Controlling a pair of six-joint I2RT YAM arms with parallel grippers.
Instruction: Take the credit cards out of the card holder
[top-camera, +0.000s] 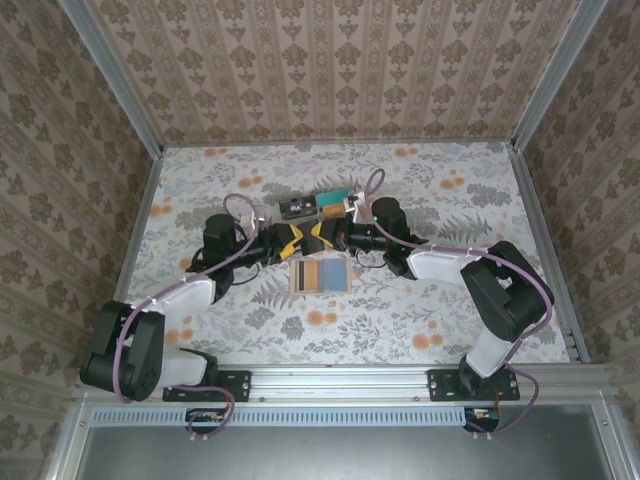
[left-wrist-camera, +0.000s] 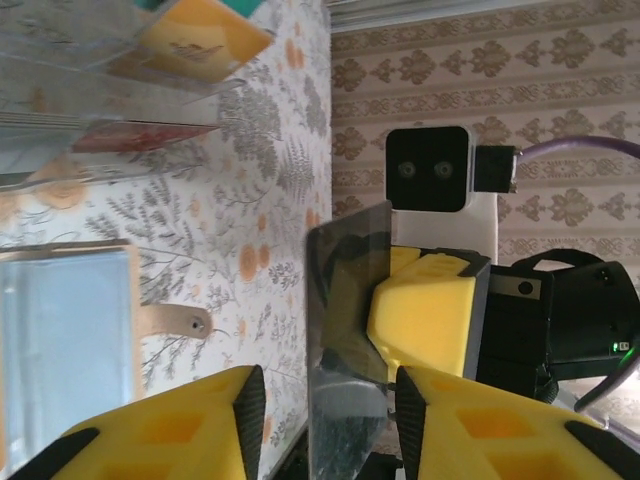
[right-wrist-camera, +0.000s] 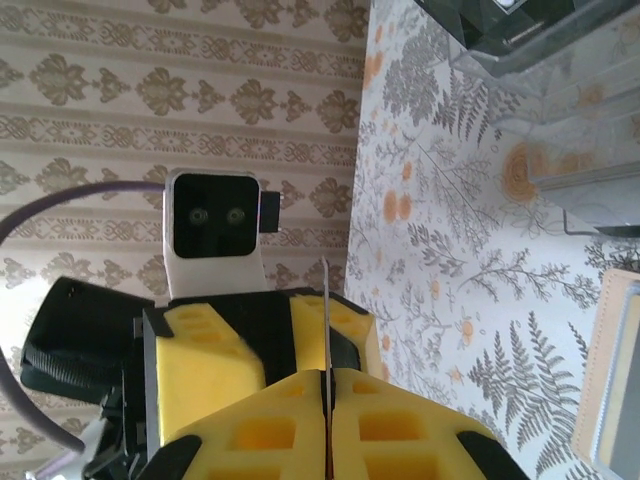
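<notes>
Right pincer (right-wrist-camera: 326, 378) clamps black card (left-wrist-camera: 345, 290) by its edge, left pincer (left-wrist-camera: 325, 385) seemingly released.

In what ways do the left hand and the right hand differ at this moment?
The right hand is shut on the dark card; the left hand is open. The right hand's fingers press the card; the left hand's fingers stand apart on either side of it. Both have yellow fingers and face each other.

— What kind of place is this?
— A robot test booth: wallpapered panels (top-camera: 330, 60) at nine, twelve and three in aluminium posts (top-camera: 110, 70), floral tabletop (top-camera: 420, 290), mounting rail (top-camera: 340, 378) at six.
</notes>
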